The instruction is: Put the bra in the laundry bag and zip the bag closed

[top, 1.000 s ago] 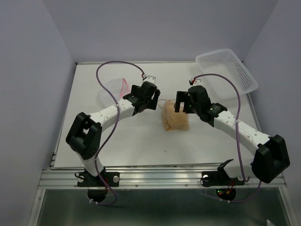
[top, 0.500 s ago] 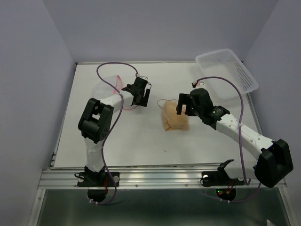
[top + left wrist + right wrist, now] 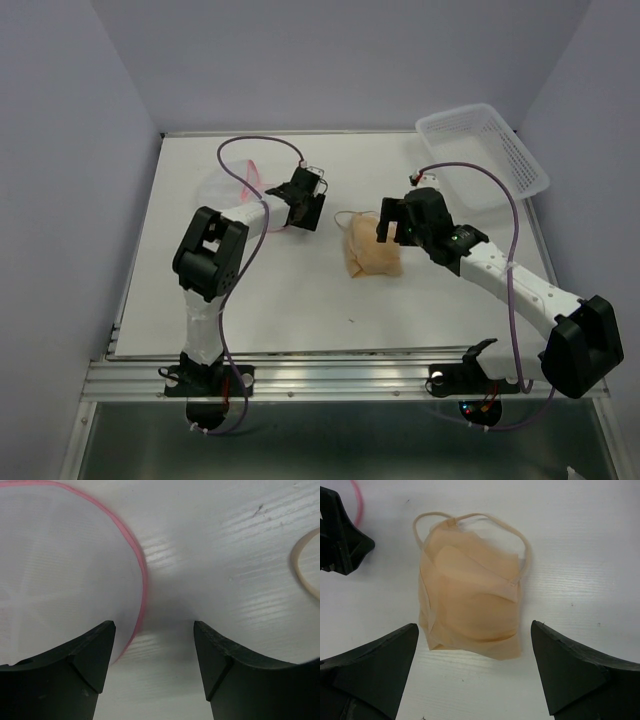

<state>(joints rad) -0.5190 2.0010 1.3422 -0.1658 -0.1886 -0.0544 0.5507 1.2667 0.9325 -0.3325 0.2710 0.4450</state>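
The soft peach-beige padded fabric bra (image 3: 372, 255) lies crumpled in the middle of the flat white table (image 3: 300, 300), folded over on itself, its thin strap loops (image 3: 470, 517) turned toward the far side. The black two-finger right gripper (image 3: 393, 232) hangs directly above it; in the right wrist view (image 3: 474, 625) its jaws are spread as wide as the bra (image 3: 470, 610), one finger (image 3: 375, 665) on each side, and they hold nothing.

The small white see-through mesh laundry bag (image 3: 228, 185) sits far-left on the table, well apart from the bra and with no garment inside; its pink zipper rim (image 3: 142, 580) curves round the rounded mesh (image 3: 60, 570).

The black two-finger left gripper (image 3: 300, 212) is at the bag's right-hand edge. In the left wrist view (image 3: 154, 625) its jaws stand partly apart with a clear gap between them, gripping nothing; the left finger (image 3: 75, 665) is over the mesh and the right finger (image 3: 235, 675) over bare table, so the pink rim runs down into the gap. Whether the fingertips touch the mesh or only hover just above it I cannot tell from this angle. A curve of the bra's beige strap (image 3: 302, 562) shows at the right edge of that view.

A white slotted rectangular plastic basket (image 3: 485, 150) sits tilted at the far-right corner; purple cables (image 3: 235, 160) loop over both arms.
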